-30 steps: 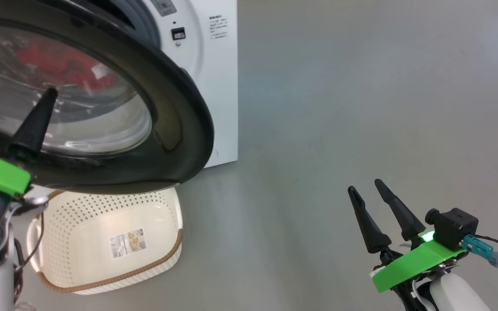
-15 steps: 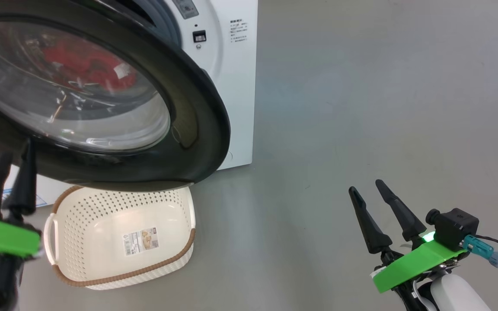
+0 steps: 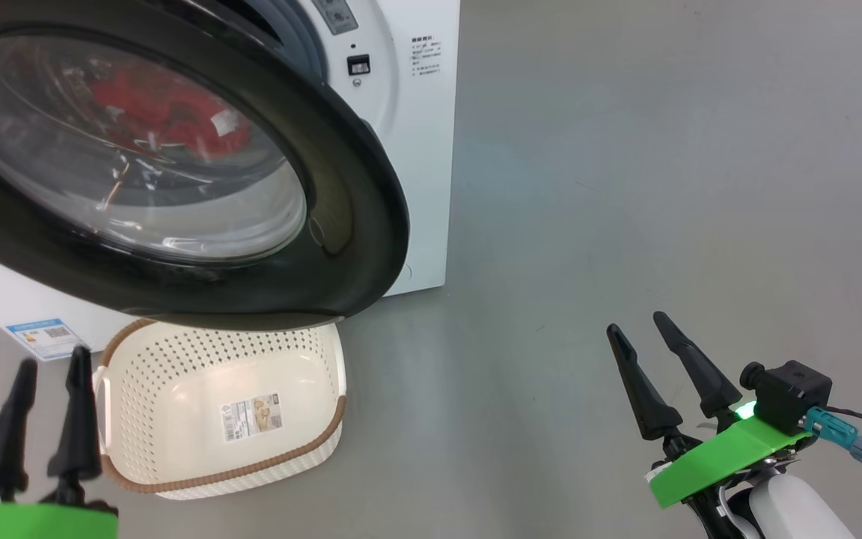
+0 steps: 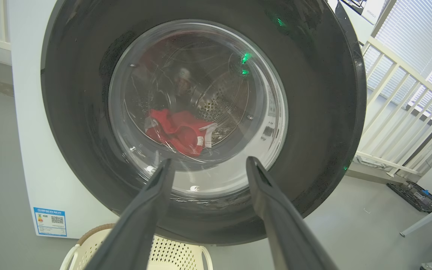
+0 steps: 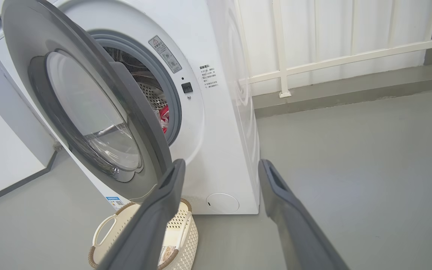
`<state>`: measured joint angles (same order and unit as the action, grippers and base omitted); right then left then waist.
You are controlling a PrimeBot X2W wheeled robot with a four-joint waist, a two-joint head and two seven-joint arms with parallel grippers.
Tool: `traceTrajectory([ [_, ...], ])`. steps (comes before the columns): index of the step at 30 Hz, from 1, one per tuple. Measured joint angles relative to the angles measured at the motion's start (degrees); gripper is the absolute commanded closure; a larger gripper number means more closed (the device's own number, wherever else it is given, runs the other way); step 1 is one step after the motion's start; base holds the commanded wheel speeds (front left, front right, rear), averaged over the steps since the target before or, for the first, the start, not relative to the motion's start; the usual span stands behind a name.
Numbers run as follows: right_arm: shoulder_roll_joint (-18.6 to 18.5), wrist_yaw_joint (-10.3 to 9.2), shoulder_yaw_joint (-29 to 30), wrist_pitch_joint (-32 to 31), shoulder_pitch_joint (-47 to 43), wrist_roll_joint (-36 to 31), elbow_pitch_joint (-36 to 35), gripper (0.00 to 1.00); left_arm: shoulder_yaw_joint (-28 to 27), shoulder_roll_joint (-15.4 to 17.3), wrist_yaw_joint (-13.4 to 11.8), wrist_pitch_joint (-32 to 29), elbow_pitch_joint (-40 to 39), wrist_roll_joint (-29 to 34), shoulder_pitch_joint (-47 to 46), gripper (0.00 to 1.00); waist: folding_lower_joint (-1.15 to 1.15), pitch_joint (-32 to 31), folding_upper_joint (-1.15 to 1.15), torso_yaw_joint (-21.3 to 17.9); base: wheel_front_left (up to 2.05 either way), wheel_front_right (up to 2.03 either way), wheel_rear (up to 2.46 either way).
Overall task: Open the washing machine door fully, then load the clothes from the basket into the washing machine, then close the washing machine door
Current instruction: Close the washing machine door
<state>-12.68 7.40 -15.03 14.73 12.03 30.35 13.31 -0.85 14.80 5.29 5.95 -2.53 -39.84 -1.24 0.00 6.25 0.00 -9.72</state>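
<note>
Dark left fingers [image 3: 76, 423] and right fingers [image 3: 637, 389] both stand spread wide, gripping and touching nothing.

Glossy black washing machine door [image 3: 356, 224] on a white washing machine [image 3: 423, 150]; red clothes [image 4: 178, 129] with white patches; cream perforated basket [image 3: 176, 359], brown woven rim

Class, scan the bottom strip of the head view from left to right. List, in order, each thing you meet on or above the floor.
left gripper → basket → right gripper → teal cable plug
</note>
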Motion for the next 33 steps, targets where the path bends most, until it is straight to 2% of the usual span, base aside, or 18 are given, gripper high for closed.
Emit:
traceTrajectory([
  [6,-0.07,0.0,0.11,0.0,-0.01,0.01,0.02,0.0,0.73,-1.08,0.0,5.41,3.74,3.15,2.32,0.0,0.0,-0.33,0.0,0.35,0.0,0.0,0.0],
  [12,-0.32,0.0,0.29,0.0,-0.01,0.01,0.01,0.0,0.98,-1.72,-0.09,7.84,5.63,8.14,2.39,0.0,0.0,-0.35,0.0,1.03,0.0,0.0,0.0],
  [24,-0.87,0.0,0.38,0.0,-0.01,0.01,-0.01,0.0,-0.7,-5.69,-0.48,8.51,5.64,13.85,4.58,0.0,0.0,-0.8,0.0,1.77,0.0,0.0,0.0],
  [33,-1.4,0.0,0.86,0.0,-0.01,0.0,-0.09,0.0,-2.27,-7.91,0.6,8.51,5.28,16.69,4.67,0.0,0.0,-1.15,0.0,2.19,0.0,0.0,0.0],
])
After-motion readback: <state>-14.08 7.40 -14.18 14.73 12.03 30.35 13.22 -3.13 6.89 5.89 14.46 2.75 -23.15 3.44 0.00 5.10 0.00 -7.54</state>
